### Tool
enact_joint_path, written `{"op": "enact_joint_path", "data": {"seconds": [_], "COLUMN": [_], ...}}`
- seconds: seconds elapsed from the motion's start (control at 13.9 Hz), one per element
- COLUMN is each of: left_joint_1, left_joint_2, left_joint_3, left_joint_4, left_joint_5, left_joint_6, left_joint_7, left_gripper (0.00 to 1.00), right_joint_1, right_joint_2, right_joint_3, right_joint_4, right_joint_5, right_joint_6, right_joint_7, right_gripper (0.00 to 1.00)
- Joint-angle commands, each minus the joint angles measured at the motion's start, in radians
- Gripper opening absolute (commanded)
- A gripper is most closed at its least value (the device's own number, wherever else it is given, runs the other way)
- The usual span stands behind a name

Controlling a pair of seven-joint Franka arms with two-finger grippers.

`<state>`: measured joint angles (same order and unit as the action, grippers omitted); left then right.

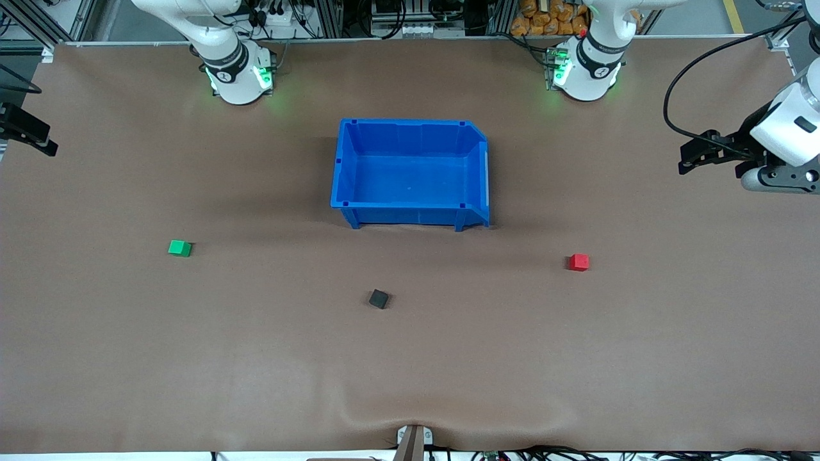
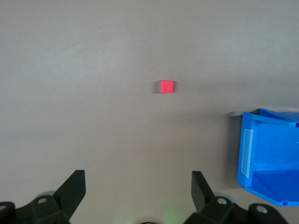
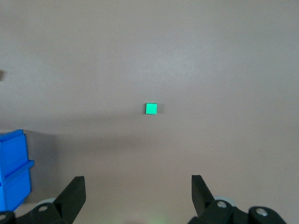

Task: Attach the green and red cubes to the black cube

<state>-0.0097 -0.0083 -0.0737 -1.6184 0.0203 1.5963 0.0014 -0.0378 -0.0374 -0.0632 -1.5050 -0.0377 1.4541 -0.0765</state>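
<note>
- Nearest the front camera, the black cube [image 1: 378, 298] sits alone on the brown surface [image 1: 410, 371], roughly midway between the two arms' ends and touching nothing.
- Slightly farther from the camera, the red cube [image 1: 579, 262] rests toward the left arm's end of the surface, well apart from the black cube; the left wrist view shows it lying flat on the bare surface [image 2: 166, 87].
- Farther again by a little, the green cube [image 1: 180, 248] rests toward the right arm's end, well apart from both other cubes; the right wrist view confirms it on the bare surface [image 3: 151, 108].
- Farther still, an open blue bin [image 1: 410, 211] stands upright between the cubes and the arm bases.
- Left end effector [image 2: 138, 186]: raised at the left arm's end of the surface, fingers [image 2: 74, 186] spread wide, holding nothing.
- Right end effector [image 3: 138, 189]: raised at the right arm's end of the surface, fingers [image 3: 74, 191] spread wide, holding nothing.
</note>
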Motion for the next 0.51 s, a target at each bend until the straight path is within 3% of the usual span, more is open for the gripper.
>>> {"op": "enact_joint_path", "data": {"seconds": [0.0, 0.43], "left_joint_1": [0.011, 0.008], "left_joint_2": [-0.008, 0.007], "left_joint_3": [-0.009, -0.008], "left_joint_4": [0.0, 0.009], "left_joint_5": [0.023, 0.017], "left_joint_6": [-0.03, -0.033], "left_joint_7": [0.031, 0.037], "left_gripper": [1.0, 1.0], "right_joint_1": [-0.002, -0.002], "right_joint_2": [0.007, 0.007], "right_joint_3": [-0.001, -0.001], "right_joint_4": [0.014, 0.016], "right_joint_5": [0.009, 0.009], "right_joint_6": [-0.011, -0.009], "right_joint_7": [-0.008, -0.008], "right_gripper": [1.0, 1.0]}}
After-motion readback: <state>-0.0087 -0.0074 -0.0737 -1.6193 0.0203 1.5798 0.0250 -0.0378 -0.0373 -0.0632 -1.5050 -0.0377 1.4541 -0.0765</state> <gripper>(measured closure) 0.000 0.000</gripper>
